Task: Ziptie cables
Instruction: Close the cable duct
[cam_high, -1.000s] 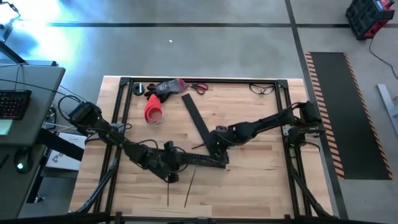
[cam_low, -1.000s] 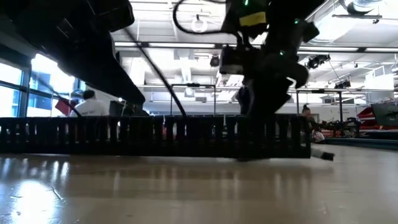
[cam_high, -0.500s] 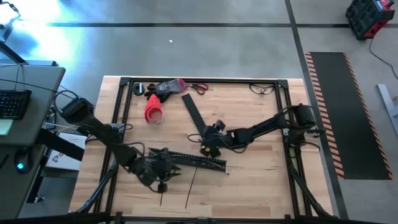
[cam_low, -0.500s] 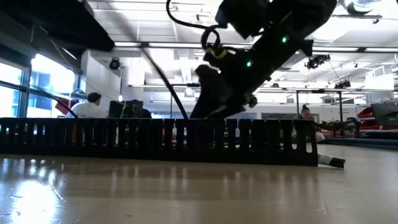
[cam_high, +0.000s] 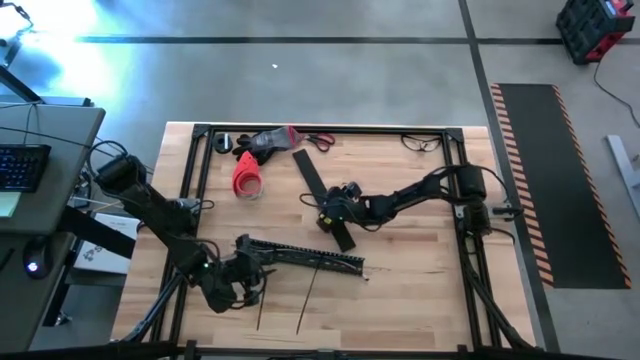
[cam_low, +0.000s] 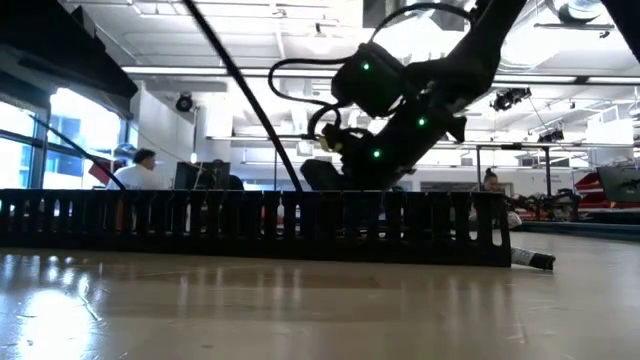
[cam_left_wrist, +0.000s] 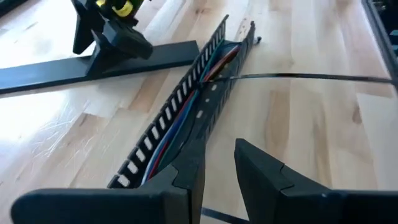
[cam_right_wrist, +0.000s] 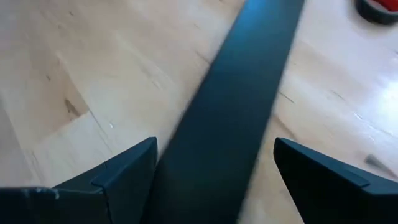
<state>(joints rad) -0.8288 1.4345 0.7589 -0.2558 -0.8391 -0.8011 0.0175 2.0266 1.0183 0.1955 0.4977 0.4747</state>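
Cables (cam_left_wrist: 186, 115) sit inside the slotted channel (cam_high: 300, 255) mid-table, a zip tie round them with its tail sticking out; left gripper (cam_left_wrist: 214, 165) narrow, empty, at the channel's end, right gripper (cam_right_wrist: 214, 165) wide open over the flat black strip (cam_right_wrist: 236, 106), so bundling looks at least partly done.

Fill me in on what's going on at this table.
A two-armed robot is working on cables laid inside a slotted channel on the wooden table. The left gripper sits at one end of the channel, jaws partly closed, nothing of the channel between them. The right gripper hovers with open jaws straddling the flat black strip. A zip tie is looped round the cables in the channel.
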